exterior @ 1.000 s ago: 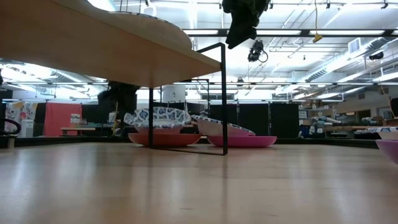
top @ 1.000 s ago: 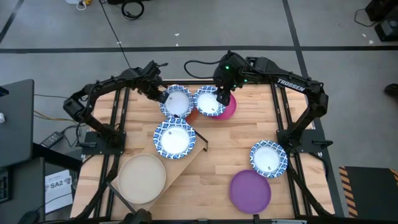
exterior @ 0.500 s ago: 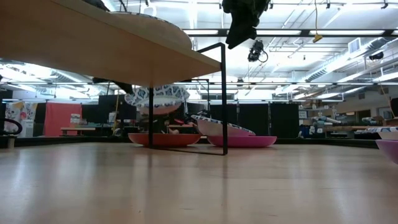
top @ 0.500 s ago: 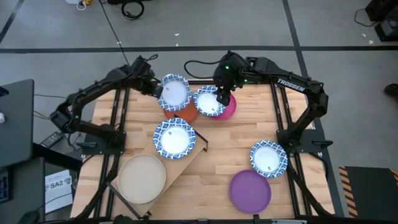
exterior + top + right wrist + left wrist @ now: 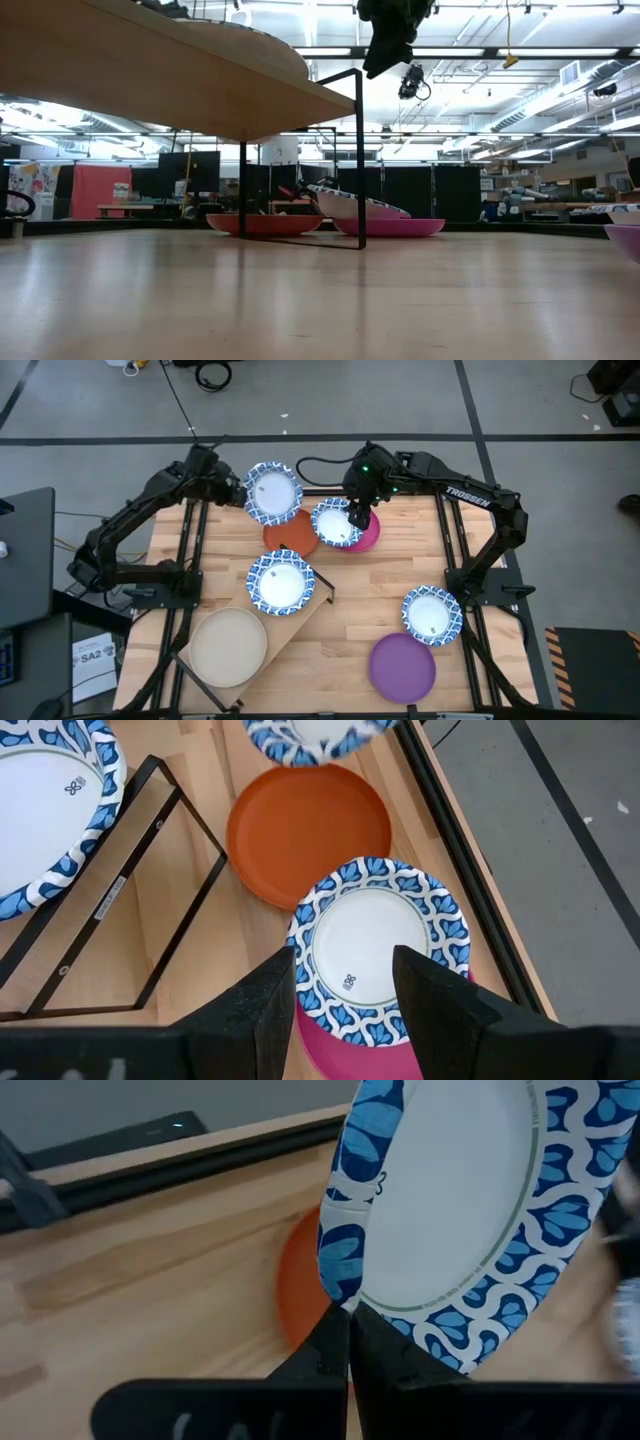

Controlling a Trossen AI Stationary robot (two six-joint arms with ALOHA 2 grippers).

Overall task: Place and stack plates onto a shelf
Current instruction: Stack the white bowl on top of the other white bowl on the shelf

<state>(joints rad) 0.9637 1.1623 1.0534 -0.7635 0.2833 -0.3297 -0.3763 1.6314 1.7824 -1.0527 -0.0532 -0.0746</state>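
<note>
My left gripper (image 5: 246, 490) is shut on a blue-and-white plate (image 5: 272, 492), high over the table's far left part. Below it an orange plate (image 5: 290, 538) lies bare on the table. My right gripper (image 5: 345, 990) is open and hovers above a second blue-and-white plate (image 5: 380, 945), which rests tilted on the magenta plate (image 5: 335, 1050). The low view shows this gripper (image 5: 395, 30) well above that plate (image 5: 360, 205). The shelf (image 5: 310, 615) carries a blue-and-white plate (image 5: 281, 582) and a beige plate (image 5: 228, 647). My left gripper pinches the blue-and-white plate's rim (image 5: 345, 1295) between its two fingers (image 5: 325, 1350), on the side of the plate toward the table's left. The fingers come at it from the left. The plate is lifted clear of the orange plate (image 5: 300, 1285), its white face up.
A fourth blue-and-white plate (image 5: 432, 614) and a purple plate (image 5: 403, 667) lie on the table's near right part. The shelf's black legs (image 5: 360, 160) stand just in front of the orange plate (image 5: 265, 222) and the magenta plate (image 5: 390, 227). Black frame rails run along both table sides.
My left gripper has risen and drawn back toward the table's far left corner, carrying the blue-and-white plate with it. The plate has come up off the orange plate, which now lies uncovered.
</note>
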